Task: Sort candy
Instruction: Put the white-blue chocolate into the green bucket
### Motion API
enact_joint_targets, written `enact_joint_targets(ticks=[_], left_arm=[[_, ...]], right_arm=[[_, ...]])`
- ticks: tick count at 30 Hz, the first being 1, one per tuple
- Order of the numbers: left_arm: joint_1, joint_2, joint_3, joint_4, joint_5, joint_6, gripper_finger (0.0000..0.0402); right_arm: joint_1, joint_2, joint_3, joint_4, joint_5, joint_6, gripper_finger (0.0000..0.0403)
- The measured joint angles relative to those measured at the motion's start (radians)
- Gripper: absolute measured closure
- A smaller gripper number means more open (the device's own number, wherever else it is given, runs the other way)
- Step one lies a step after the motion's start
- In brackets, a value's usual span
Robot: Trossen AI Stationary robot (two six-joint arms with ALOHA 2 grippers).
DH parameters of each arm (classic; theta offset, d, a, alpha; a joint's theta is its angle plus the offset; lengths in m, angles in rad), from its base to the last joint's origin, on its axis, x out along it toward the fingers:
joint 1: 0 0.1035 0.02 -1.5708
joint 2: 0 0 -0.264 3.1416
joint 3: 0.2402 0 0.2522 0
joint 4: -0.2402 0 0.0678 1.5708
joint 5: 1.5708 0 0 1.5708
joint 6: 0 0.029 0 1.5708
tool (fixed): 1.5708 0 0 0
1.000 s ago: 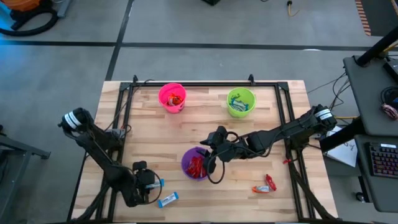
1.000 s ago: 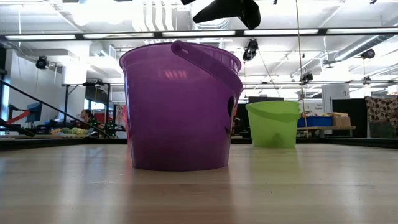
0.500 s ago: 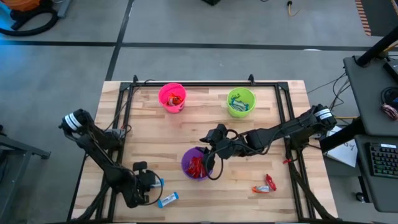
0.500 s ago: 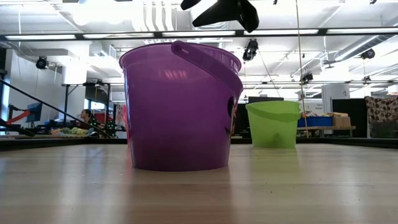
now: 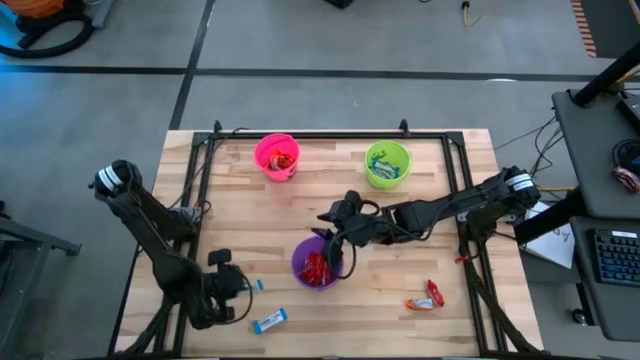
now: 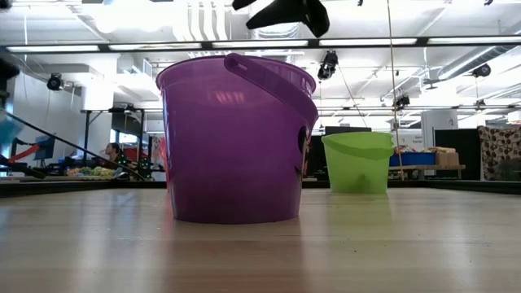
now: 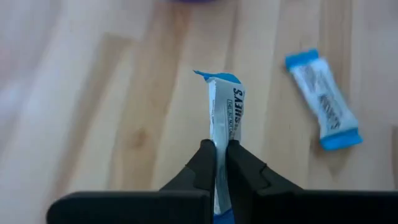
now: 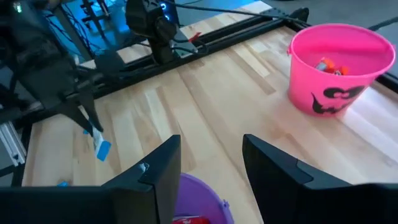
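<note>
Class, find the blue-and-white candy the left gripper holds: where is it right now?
In the high view, the held candy sits pinched in the left gripper near the table's front left, just above a second blue-and-white candy and left of the purple cup.

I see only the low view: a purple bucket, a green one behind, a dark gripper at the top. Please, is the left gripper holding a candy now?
Observer: Yes. The left gripper is shut on a blue-and-white candy, lifted off the table.
Operator: Is any other blue candy left there?
Observer: One more blue-and-white candy lies on the wood near the left gripper.
Operator: And the gripper I see on top?
Observer: That is the right gripper, open and empty, above the purple bucket, which holds red candies.
</note>
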Motion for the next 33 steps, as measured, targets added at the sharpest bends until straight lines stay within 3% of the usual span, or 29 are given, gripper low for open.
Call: enact_joint_targets(ticks=[11, 18, 24, 30, 33], left_arm=[[0.057, -0.176, 0.114, -0.18, -0.274, 0.054, 0.0401], [0.216, -0.304, 0.161, -0.172, -0.409, 0.191, 0.0401], [0.462, -0.374, 0.162, -0.065, -0.402, 0.364, 0.04], [0.786, -0.395, 0.161, 0.072, -0.229, 0.633, 0.04], [0.954, -0.387, 0.161, 0.079, -0.192, 0.748, 0.04]], right_arm=[[-0.032, 0.0, 0.077, -0.008, -0.011, -0.075, 0.0245], [-0.083, 0.0, 0.147, -0.009, -0.029, -0.092, 0.0255], [-0.126, 0.0, 0.212, -0.067, -0.075, -0.064, 0.0265], [-0.156, 0.0, 0.285, -0.219, -0.073, -0.057, 0.0278], [-0.166, -0.002, 0.301, -0.258, -0.071, -0.066, 0.0284]])
